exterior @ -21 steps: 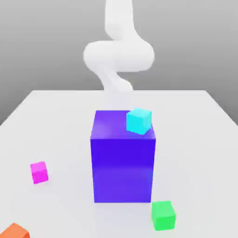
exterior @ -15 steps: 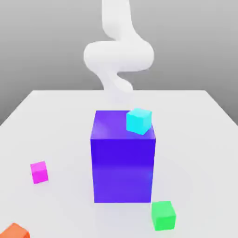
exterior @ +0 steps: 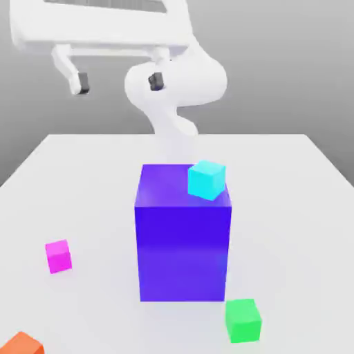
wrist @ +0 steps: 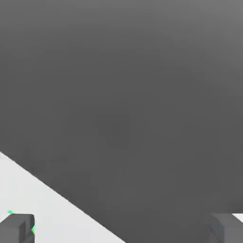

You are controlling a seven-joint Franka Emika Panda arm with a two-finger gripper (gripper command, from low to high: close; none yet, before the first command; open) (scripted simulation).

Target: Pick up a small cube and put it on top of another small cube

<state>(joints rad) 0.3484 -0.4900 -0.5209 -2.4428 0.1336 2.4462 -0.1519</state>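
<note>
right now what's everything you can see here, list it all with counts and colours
table: 1, white, under everything
big block: 1, blue-purple, centre of table
cyan cube: 1, on top of the big block, at its corner on the exterior view's right
pink cube: 1, magenta, on the table at the exterior view's left
green cube: 1, on the table, near edge, exterior view's right of the block
orange cube: 1, near corner, exterior view's left, partly cut off
arm: 1, white, behind the block
gripper: 1, open, empty, high above the table

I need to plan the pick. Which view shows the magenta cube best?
The exterior view: the magenta cube sits whole and unobstructed on the white table, toward that view's left of the big blue block. The hand view looks mostly at grey background and a strip of table, so it gives nothing to judge the cube by.
</note>
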